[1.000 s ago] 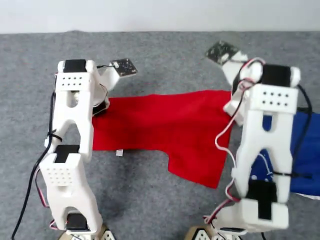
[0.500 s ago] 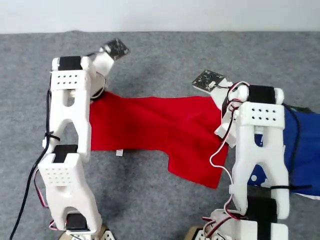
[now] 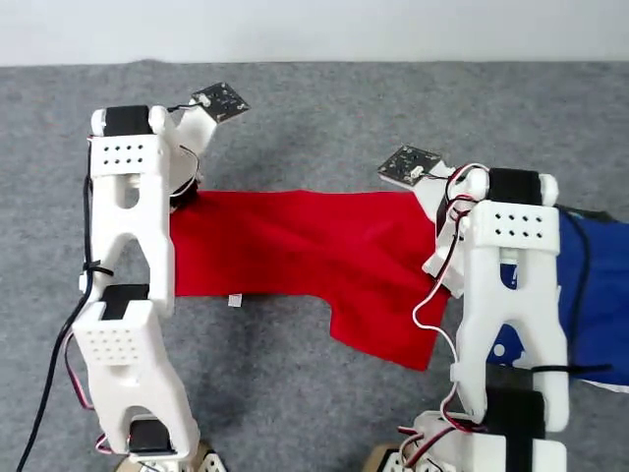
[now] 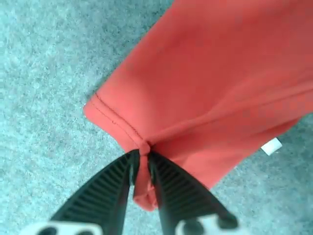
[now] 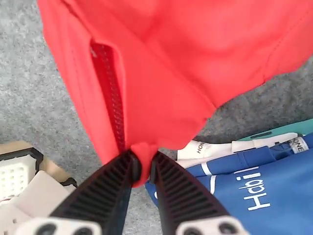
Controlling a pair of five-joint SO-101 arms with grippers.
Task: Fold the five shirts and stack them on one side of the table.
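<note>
On the left, the left claw (image 4: 143, 156) is clenched on a far corner of the red fabric shirt (image 3: 314, 246), which lies spread across the middle of the grey felt surface (image 3: 324, 108). On the right, the right claw (image 5: 143, 160) pinches its other far corner, beside a blue printed shirt (image 3: 601, 295). Likely mid-fold: next, both should let go of the shirt.

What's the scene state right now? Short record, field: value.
left pincer: shut on a hem corner of the red shirt
right pincer: shut on the red shirt's opposite end
red shirt: folded in half lengthwise, stretched between both pincers over the grey table
blue shirt: unfolded, lying beside the right arm
</note>
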